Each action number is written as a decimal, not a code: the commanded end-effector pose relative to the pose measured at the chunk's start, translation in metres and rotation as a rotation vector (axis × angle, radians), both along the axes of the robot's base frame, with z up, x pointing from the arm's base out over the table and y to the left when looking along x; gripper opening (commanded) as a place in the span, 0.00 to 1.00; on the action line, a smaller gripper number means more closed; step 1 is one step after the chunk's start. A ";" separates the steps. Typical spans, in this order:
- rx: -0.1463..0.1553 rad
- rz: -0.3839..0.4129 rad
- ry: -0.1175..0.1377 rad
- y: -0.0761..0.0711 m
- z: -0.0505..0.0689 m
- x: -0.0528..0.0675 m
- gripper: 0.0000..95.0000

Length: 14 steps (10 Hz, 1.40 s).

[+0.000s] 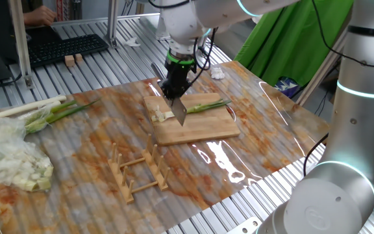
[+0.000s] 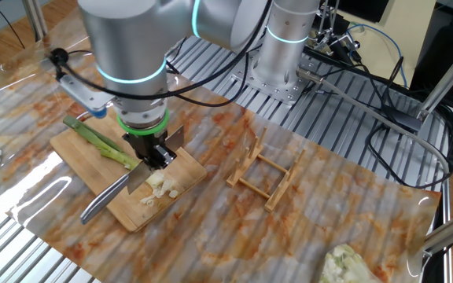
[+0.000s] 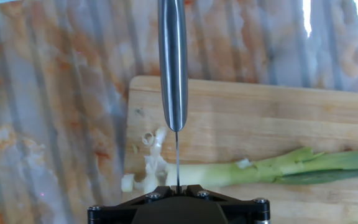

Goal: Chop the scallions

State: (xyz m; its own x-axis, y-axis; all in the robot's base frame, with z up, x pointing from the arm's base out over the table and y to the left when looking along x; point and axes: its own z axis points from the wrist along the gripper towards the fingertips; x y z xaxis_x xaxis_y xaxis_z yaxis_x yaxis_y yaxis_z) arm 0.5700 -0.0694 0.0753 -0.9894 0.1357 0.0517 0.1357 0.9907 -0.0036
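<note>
- Tool [image 1: 174,90] clenched on a knife [image 2: 124,187], pointing straight down over the cutting board [image 1: 203,130]; blade edge down, steel handle sticking out past the board's edge.
- Scallions [image 3: 278,169] lying flat on the board, long axis along the board's length: white end under the blade, green leaves trailing away toward the far end.
- Blade set crosswise to the stalk, near a right angle, so a downward stroke looks set to take a short slice off the white end.
- Cut bits [image 2: 162,187] heaped on one side of the blade, uncut stalk on the other; for the next slice, a shift along the stalk toward the green end seems needed.
- Hand view: thin blade edge [image 3: 177,158] lined up just inside the cut end of the stalk; contact with the stalk not clear from here.
- One fixed view: extra stalks [image 1: 44,112] and a pale heap [image 1: 15,159] well apart on the bench [image 1: 96,146], plus a wooden rack [image 1: 138,170] near the board; hand view shows none of these.
- The other fixed view: blade low over the board, near the bits.
</note>
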 end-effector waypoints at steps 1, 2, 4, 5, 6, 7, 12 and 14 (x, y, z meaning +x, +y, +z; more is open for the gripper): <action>0.002 0.002 0.002 -0.002 -0.004 0.000 0.00; 0.003 0.000 0.000 -0.002 -0.005 0.000 0.00; 0.004 -0.003 -0.001 -0.002 -0.006 0.000 0.00; 0.004 -0.003 -0.002 -0.002 -0.006 0.000 0.00; 0.005 -0.003 -0.001 -0.002 -0.007 0.000 0.00; 0.005 -0.004 0.000 -0.002 -0.010 0.000 0.00; 0.019 -0.014 -0.055 0.003 -0.063 -0.002 0.00; 0.021 -0.018 -0.047 0.001 -0.056 -0.004 0.00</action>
State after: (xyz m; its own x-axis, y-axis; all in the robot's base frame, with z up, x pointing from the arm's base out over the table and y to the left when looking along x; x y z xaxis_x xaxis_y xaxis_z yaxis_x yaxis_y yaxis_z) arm 0.5635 -0.0686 0.0339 -0.9868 0.1610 -0.0187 0.1606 0.9868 0.0204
